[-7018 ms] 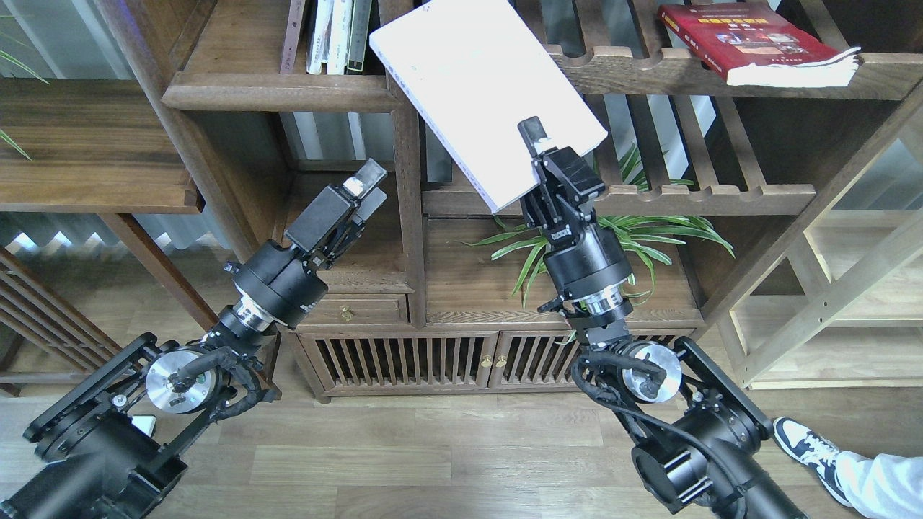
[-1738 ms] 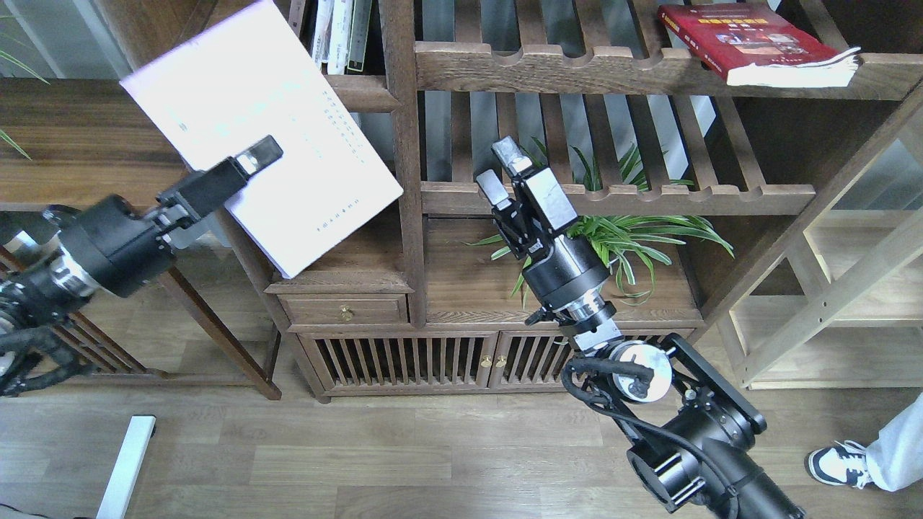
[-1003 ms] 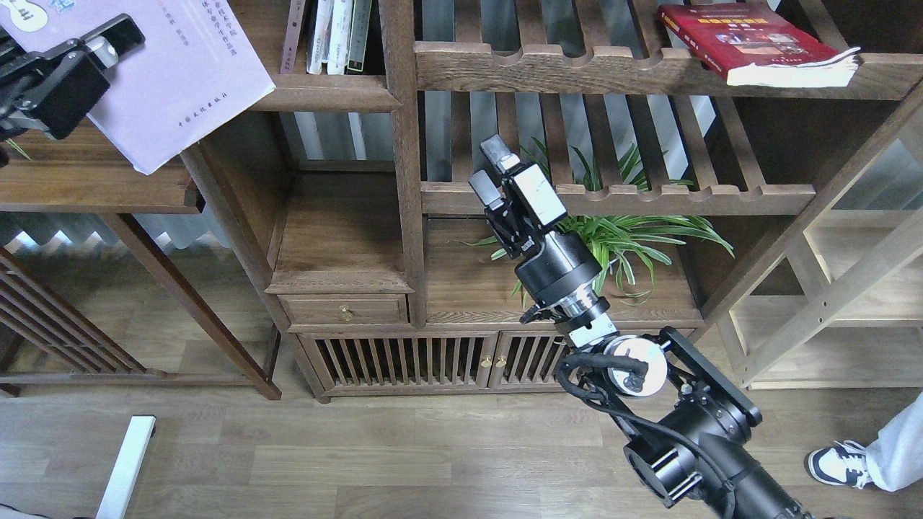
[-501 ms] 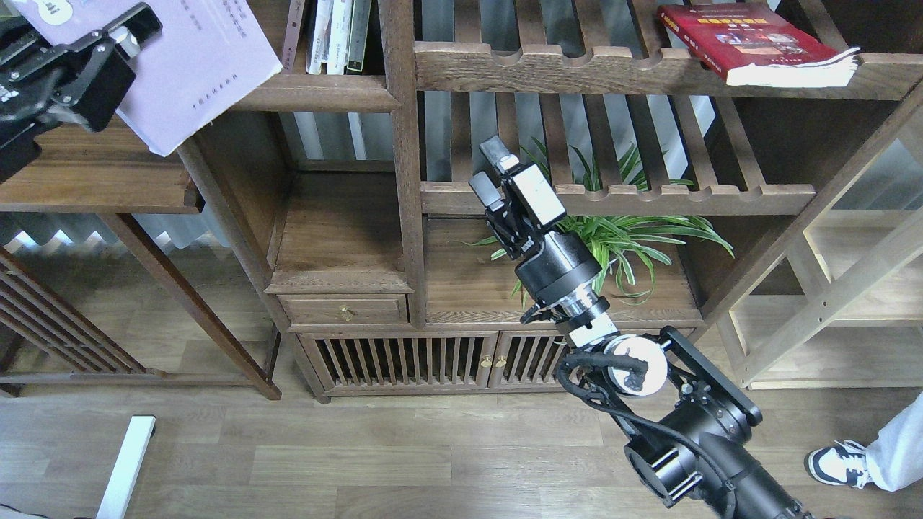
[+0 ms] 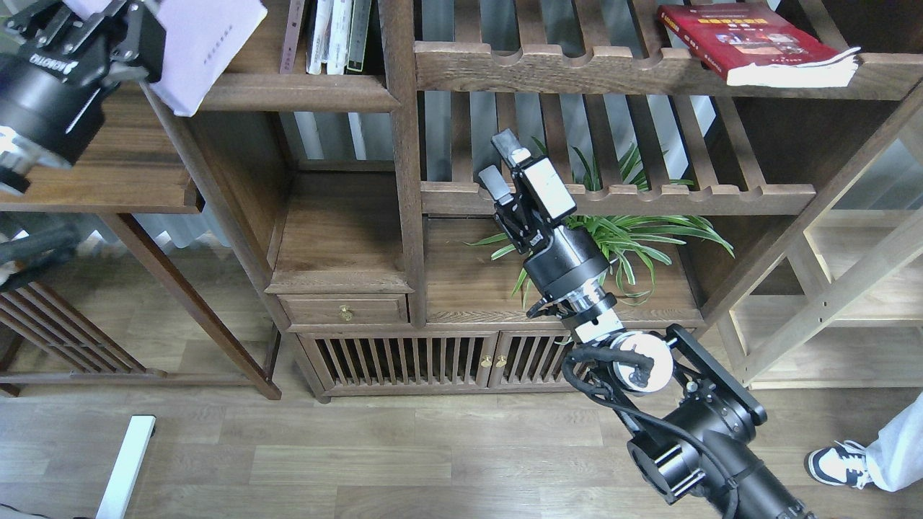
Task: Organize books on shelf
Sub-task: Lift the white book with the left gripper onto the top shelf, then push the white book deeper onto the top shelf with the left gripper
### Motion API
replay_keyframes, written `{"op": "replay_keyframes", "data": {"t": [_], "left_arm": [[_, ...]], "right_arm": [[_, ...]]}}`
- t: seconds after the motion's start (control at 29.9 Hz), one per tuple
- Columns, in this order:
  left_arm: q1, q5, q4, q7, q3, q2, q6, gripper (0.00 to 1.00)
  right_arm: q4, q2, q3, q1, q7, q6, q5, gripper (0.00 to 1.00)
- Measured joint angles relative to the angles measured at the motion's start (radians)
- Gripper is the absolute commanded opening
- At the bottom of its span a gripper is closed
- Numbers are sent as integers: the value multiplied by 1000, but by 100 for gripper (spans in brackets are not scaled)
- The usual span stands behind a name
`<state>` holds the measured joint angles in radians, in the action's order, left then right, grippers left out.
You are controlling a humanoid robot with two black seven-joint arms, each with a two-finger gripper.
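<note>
Walnut bookcase ahead: my left gripper (image 5: 119, 18) clamped the lavender book (image 5: 205, 43) at the shelf (image 5: 288, 92); the red book (image 5: 750, 40) remained, and my right gripper (image 5: 499, 160) gaped empty.

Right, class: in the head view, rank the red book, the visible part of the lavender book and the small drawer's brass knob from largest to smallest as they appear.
1. Red book, lying on the slatted shelf.
2. Lavender book, partly cut off by the frame and the left gripper, so its full size is unsure.
3. Brass knob.

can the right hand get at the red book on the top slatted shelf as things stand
Probably yes. The right hand is open and empty, and the red book lies flat up to its right, overhanging the slatted shelf's front rail, nothing blocking it.
</note>
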<state>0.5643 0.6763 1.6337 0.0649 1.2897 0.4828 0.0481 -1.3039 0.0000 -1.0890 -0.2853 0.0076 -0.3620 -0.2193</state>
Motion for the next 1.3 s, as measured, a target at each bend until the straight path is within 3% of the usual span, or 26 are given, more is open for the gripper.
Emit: {"op": "replay_keyframes", "data": {"t": [0.64, 1.07, 1.3], "left_arm": [[91, 146, -27, -12, -119, -116, 310, 3], [192, 146, -168, -16, -194, -118, 312, 5], [278, 133, -296, -68, -241, -139, 304, 5]], "right_arm": [[0, 0, -59, 0, -6, -3, -58, 98], [2, 0, -56, 0, -3, -2, -84, 98], [2, 0, -54, 1, -2, -3, -97, 98]]}}
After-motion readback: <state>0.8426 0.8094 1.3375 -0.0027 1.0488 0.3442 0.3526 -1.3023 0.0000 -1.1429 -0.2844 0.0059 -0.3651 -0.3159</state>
